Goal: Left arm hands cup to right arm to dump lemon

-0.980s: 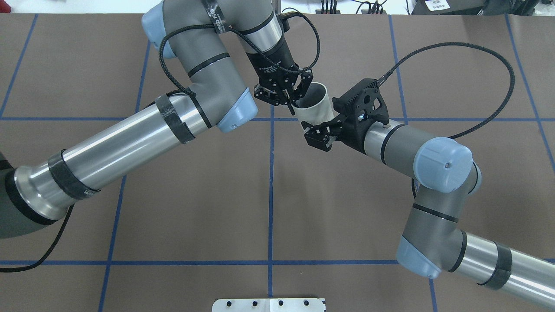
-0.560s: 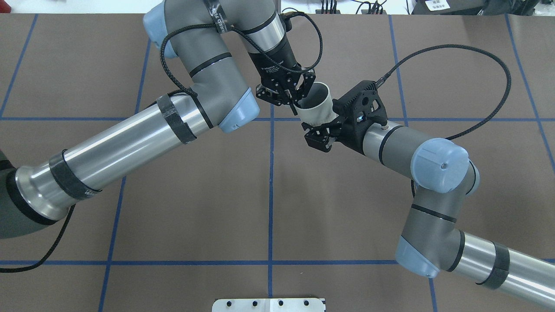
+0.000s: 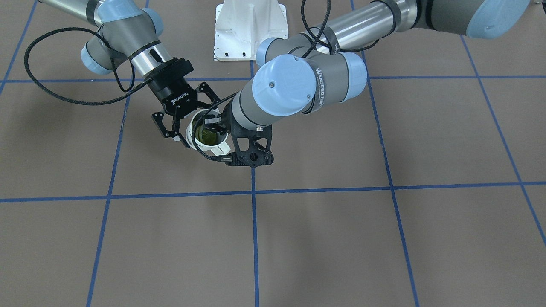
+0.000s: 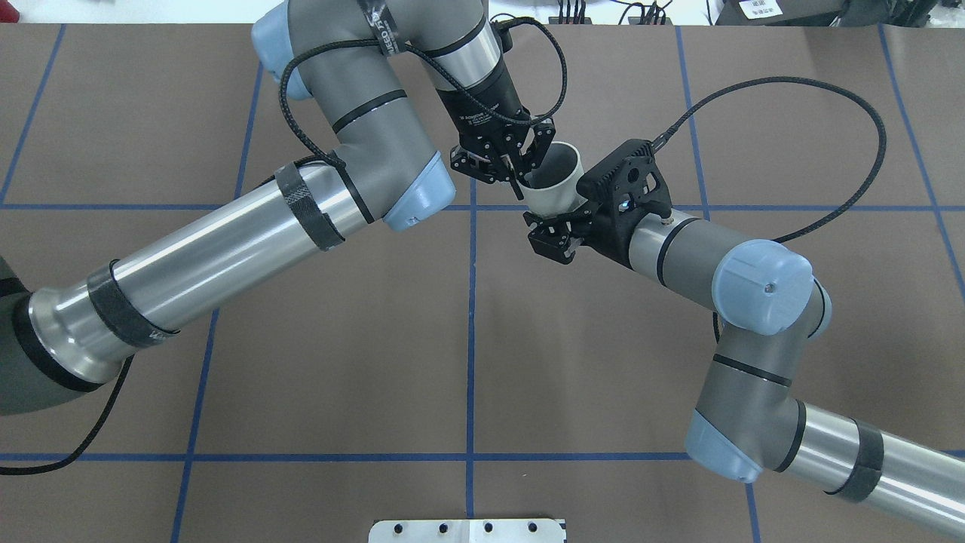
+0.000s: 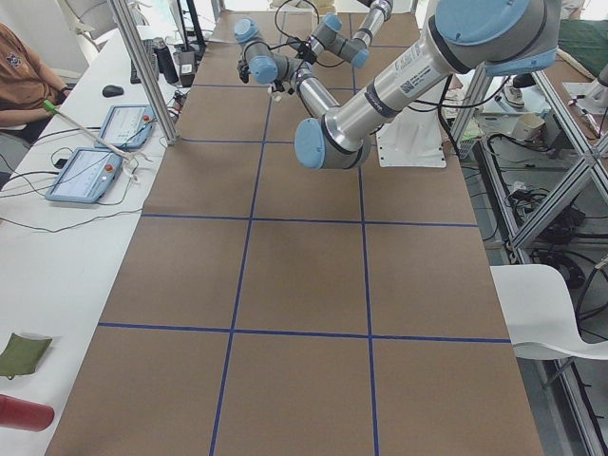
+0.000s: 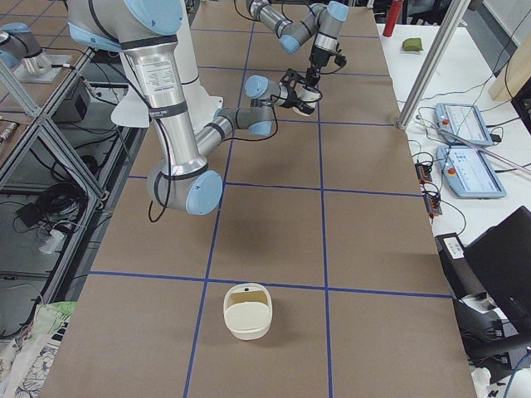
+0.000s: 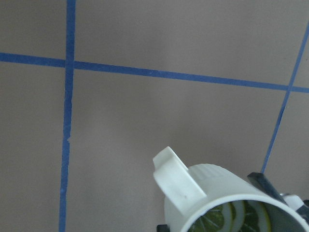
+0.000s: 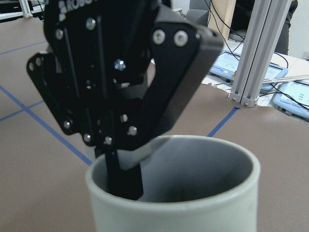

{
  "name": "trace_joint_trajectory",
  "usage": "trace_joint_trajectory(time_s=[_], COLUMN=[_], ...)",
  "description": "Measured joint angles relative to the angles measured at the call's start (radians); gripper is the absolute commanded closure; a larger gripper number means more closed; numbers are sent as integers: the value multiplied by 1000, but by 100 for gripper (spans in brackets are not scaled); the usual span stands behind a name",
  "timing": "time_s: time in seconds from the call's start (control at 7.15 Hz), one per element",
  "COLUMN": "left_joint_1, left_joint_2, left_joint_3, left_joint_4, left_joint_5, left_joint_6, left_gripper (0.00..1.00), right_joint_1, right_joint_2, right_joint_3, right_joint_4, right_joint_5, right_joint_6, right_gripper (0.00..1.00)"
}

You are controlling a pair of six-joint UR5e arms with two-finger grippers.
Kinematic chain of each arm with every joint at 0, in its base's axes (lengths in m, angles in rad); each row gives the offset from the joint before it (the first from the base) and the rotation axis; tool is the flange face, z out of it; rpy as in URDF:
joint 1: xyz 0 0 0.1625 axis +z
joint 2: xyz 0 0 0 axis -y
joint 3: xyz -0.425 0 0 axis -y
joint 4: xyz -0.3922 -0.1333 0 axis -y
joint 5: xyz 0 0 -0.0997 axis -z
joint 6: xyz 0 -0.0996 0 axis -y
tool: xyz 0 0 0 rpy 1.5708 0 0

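The off-white cup (image 4: 554, 188) hangs above the table's middle, tilted, mouth facing away from the robot. The yellow-green lemon (image 3: 206, 135) lies inside it and also shows in the left wrist view (image 7: 241, 217). My left gripper (image 4: 522, 181) is shut on the cup's rim, one finger inside, as the right wrist view (image 8: 125, 169) shows. My right gripper (image 4: 554, 215) straddles the cup's body from the side with spread fingers (image 3: 170, 128); I see no firm clamp. The cup's handle (image 7: 176, 174) sticks out to the side.
The brown table top (image 4: 467, 362) has blue tape grid lines. A white mounting plate (image 3: 249, 30) sits at the robot's base. A cream basket (image 6: 247, 311) stands on the table far to the robot's right. Tablets (image 5: 90, 171) lie on a side bench.
My left gripper has carried the cup only a tiny bit to the right. The right arm has stayed nearly still around the cup's body.
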Motion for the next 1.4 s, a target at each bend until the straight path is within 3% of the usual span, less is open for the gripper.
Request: trace_joint_trajectory(time_s=[0.14,0.28,0.42,0.56,1.4], left_joint_1=[3,3,4,4,-57], left_joint_2=[0,0,2,5,14], left_joint_3=[0,0,0,1,6], left_joint_4=[-4,-7,-13,-34,-99], left_joint_5=[0,0,0,0,-6], left_joint_6=[-7,-9,-6,0,-2], left_gripper=[100,73,1,0,0], right_joint_1=[0,0,0,1,12], right_joint_2=[0,1,1,2,-5], right_joint_3=[0,-2,-4,-4,-3], right_joint_4=[0,1,2,2,-1], right_joint_5=[0,0,0,0,2], right_joint_6=[0,0,4,10,35], right_gripper=[1,25,61,78,79])
